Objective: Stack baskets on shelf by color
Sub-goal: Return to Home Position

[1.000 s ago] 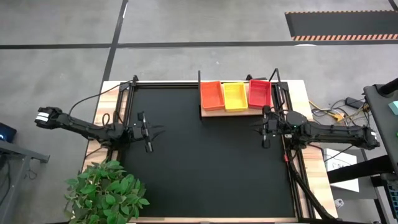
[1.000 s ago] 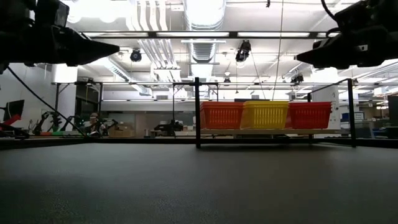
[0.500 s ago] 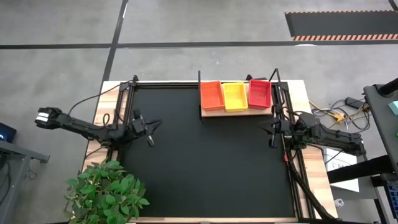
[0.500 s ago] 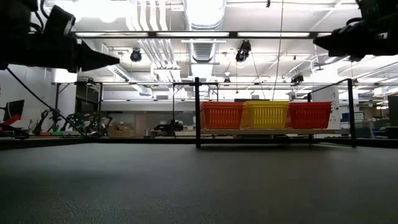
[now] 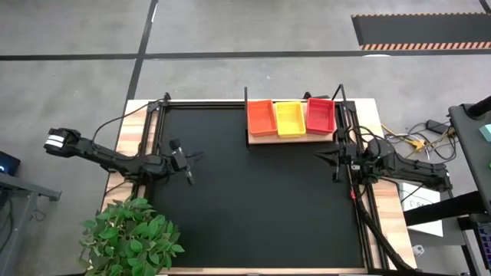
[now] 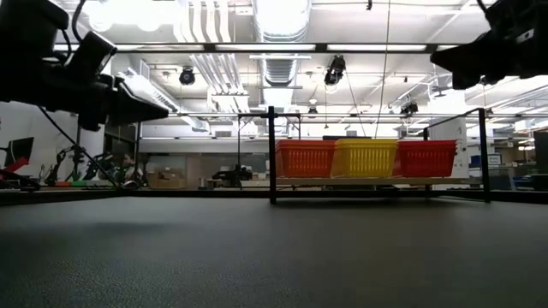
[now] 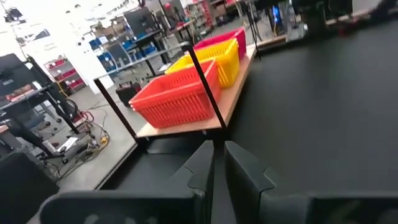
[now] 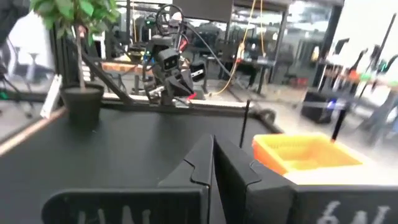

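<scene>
Left arm (image 5: pixel 115 159): reaches in over the left edge of the desk (image 5: pixel 370 115). The left jaws are slightly open, with nothing between them, and held above the left side of the black mat (image 5: pixel 253 215).

Shelf (image 5: pixel 291 139): stands at the far edge of the mat, right of centre. The baskets sit on it in one row, side by side: orange (image 5: pixel 260 116), yellow (image 5: pixel 289 117), red (image 5: pixel 320 115). The number nested in each pile cannot be told.

Right arm (image 5: pixel 406 170): lies over the right edge of the desk. The right jaws are closed on nothing, raised, near the shelf's right end.
</scene>
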`<move>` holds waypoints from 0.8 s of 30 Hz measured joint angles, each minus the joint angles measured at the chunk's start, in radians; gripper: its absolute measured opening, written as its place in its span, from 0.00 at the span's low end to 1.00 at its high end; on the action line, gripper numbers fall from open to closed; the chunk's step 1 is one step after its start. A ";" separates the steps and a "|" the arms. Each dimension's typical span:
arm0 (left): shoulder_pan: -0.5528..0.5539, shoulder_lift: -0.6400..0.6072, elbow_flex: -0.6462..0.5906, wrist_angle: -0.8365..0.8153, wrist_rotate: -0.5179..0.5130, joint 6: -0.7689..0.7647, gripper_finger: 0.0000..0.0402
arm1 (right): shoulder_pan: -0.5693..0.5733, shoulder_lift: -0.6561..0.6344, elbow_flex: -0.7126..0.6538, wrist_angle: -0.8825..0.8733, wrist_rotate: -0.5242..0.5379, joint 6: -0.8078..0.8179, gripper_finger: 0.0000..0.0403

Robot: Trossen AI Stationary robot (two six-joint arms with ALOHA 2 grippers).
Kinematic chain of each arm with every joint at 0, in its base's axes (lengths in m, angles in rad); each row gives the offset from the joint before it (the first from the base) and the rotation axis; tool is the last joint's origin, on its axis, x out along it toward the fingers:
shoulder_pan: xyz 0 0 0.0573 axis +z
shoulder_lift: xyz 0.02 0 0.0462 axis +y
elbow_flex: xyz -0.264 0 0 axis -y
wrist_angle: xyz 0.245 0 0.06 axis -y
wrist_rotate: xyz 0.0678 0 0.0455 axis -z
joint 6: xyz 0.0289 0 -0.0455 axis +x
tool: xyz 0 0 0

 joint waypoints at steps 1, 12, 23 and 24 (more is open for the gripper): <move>0.000 0.016 0.001 0.003 0.000 0.000 0.05 | 0.000 0.005 0.000 -0.001 0.001 0.036 0.02; 0.000 0.195 0.002 0.003 0.000 0.000 0.05 | 0.000 0.030 0.000 -0.002 0.001 0.131 0.02; 0.000 0.369 0.002 0.007 0.000 0.000 0.05 | 0.000 0.031 0.000 -0.002 0.001 0.132 0.02; 0.000 0.384 0.002 0.007 0.000 0.000 0.05 | 0.000 0.031 0.000 -0.002 0.001 0.133 0.02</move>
